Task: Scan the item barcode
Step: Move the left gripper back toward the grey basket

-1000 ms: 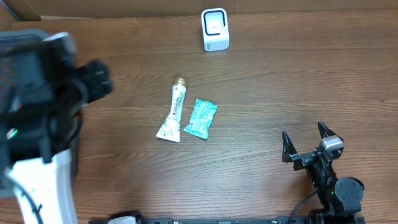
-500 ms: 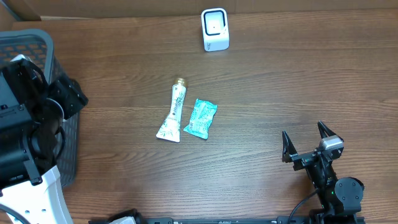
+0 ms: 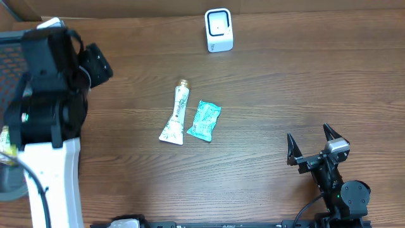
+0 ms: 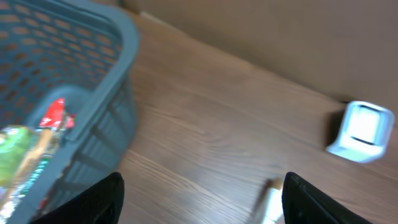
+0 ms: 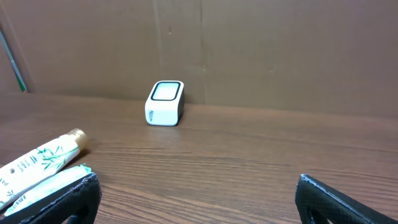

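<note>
Two items lie mid-table: a white tube [image 3: 175, 114] with a gold cap and a teal packet [image 3: 204, 120] just right of it. The white barcode scanner [image 3: 219, 30] stands at the far edge. My left arm [image 3: 50, 95] hangs over the table's left side. Its gripper [image 4: 202, 202] is open and empty above bare wood, with the tube's cap end [image 4: 270, 202] blurred near the right finger. My right gripper [image 3: 311, 147] rests open and empty at the front right. Its wrist view shows the tube [image 5: 40, 163], the packet [image 5: 53, 185] and the scanner [image 5: 165, 103].
A grey mesh basket [image 4: 102, 106] stands at the table's left edge under my left arm, with green and red packaged goods [image 4: 31, 149] inside. A brown cardboard wall [image 5: 280, 56] runs along the far edge behind the scanner.
My left arm has swung over the basket area, first back toward the near left, then up and toward the far edge. The right arm, tube and packet have not moved.
</note>
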{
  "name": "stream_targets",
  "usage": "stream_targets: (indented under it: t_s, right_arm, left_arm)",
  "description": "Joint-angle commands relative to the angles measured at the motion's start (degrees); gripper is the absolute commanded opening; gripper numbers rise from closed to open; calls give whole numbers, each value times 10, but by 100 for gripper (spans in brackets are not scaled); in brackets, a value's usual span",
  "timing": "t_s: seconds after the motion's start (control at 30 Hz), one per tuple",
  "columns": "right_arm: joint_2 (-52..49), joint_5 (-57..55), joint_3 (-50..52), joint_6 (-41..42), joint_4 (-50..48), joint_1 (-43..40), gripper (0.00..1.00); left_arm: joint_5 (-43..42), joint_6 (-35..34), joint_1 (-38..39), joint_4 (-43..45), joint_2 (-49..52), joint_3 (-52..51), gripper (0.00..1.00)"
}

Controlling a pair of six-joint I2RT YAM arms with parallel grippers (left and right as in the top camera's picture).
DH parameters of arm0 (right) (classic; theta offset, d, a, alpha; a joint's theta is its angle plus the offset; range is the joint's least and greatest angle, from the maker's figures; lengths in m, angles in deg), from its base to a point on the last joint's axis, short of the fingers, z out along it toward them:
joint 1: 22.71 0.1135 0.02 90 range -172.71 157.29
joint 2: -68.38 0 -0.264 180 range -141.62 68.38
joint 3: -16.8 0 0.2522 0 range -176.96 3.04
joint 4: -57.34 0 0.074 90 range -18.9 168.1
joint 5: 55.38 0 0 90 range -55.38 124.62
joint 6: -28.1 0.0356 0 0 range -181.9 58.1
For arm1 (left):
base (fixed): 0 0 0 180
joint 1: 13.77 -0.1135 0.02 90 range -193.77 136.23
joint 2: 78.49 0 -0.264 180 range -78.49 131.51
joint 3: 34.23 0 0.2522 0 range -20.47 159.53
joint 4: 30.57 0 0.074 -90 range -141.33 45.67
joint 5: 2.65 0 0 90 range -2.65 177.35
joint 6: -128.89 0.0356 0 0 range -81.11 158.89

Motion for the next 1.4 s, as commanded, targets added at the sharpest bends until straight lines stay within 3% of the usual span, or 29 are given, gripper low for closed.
stream_targets:
  t_s: [0.0,0.3,0.83,0.97,1.2,1.37]
  right_arm:
    - [5,3,6,2,-3,4,100]
    - [5,3,6,2,-3,4,100]
    - [5,3,6,2,-3,4,100]
    - [5,3,6,2,-3,4,100]
    - [5,3,6,2,-3,4,100]
    - [5,3,6,2,-3,4,100]
  left_arm:
    - [90,17,2,0,37,25,75]
    - [144,-17,-91,33,52,32,79]
    - [125,-18,-267,88,154,32,79]
    - [74,-23,-287,60,186,31,79]
    - [57,-41,-303,14,242,10,78]
    - [37,-41,-305,40,253,-52,79]
